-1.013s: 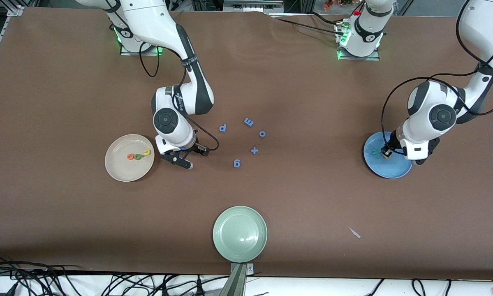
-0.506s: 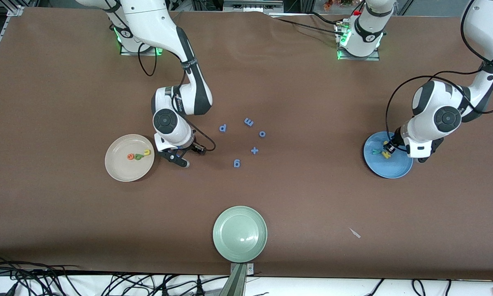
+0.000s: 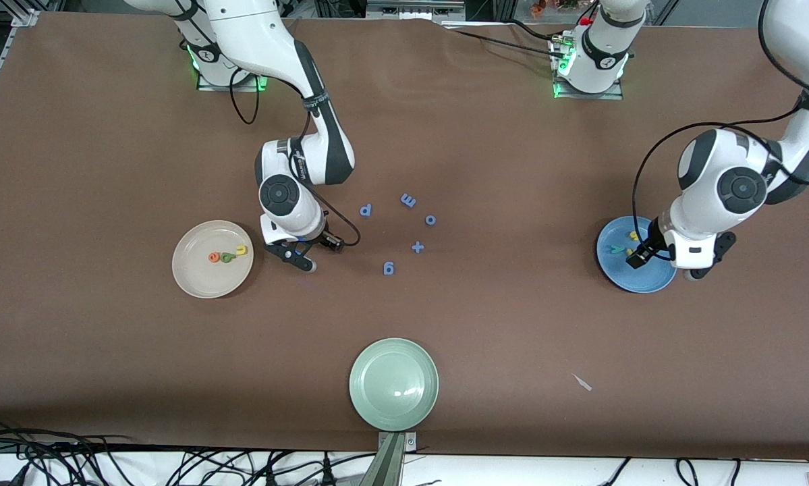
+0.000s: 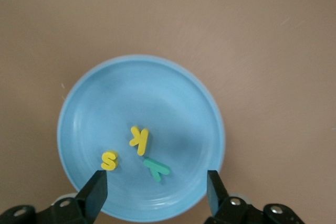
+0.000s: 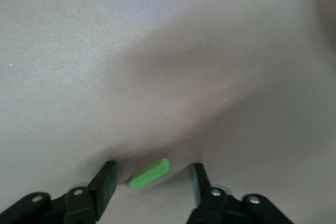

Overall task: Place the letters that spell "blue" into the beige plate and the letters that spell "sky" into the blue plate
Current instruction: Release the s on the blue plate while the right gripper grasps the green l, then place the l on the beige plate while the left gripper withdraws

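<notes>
Green l (image 5: 150, 173) flat on table beside beige plate (image 3: 188, 280), light, soft foam; right pincer (image 5: 152, 179) open astride, pinch ends; left pincer (image 4: 156, 187) open over blue plate (image 4: 79, 108).

Lots of bare brown table (image 3: 512, 317) to move through. The only clutter mid-table is the loose blue letters: p (image 3: 366, 210), m (image 3: 408, 200), o (image 3: 430, 220), a plus sign (image 3: 417, 248) and g (image 3: 388, 268), with gaps between them. The pale green plate (image 3: 393, 384) sits alone near the front camera's edge. The beige plate (image 3: 202, 280) and blue plate (image 3: 623, 278) sit well apart, toward the table's two ends.
</notes>
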`<action>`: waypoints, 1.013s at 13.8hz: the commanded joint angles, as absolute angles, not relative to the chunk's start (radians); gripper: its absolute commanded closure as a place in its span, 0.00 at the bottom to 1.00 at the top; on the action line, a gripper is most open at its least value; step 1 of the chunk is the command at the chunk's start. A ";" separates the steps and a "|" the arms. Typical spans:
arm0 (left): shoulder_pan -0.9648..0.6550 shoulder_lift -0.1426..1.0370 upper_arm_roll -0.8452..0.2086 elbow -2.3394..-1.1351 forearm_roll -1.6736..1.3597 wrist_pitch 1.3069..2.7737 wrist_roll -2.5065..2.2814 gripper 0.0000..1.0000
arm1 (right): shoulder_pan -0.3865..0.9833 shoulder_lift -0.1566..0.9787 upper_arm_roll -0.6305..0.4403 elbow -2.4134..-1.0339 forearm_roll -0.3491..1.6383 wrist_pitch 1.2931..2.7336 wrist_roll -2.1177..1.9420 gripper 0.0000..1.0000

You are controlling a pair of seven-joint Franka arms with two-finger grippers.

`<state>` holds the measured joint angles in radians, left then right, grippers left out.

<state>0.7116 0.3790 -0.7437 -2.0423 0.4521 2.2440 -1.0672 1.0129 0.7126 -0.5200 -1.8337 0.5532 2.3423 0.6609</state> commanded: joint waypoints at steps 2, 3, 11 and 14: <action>0.722 0.322 -0.759 -1.858 0.416 2.036 -0.898 0.10 | 1.023 0.704 -0.517 -1.853 0.574 2.349 0.663 0.72; 0.727 0.324 -0.759 -1.809 0.379 2.022 -0.856 0.02 | 1.023 0.704 -0.517 -1.853 0.574 2.347 0.661 0.80; 0.599 0.224 -0.578 -1.709 0.162 2.000 -0.507 0.00 | 1.019 0.680 -0.613 -1.801 0.571 2.199 0.536 0.96; 0.188 0.140 -0.107 -1.709 -0.008 1.936 -0.347 0.00 | 1.011 0.680 -0.779 -1.727 0.566 1.966 0.259 0.95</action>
<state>0.4301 0.2171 -0.3736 -1.7022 0.0634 1.9983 -0.4351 1.0157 0.6981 -0.6935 -1.7586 0.5555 2.0823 0.4249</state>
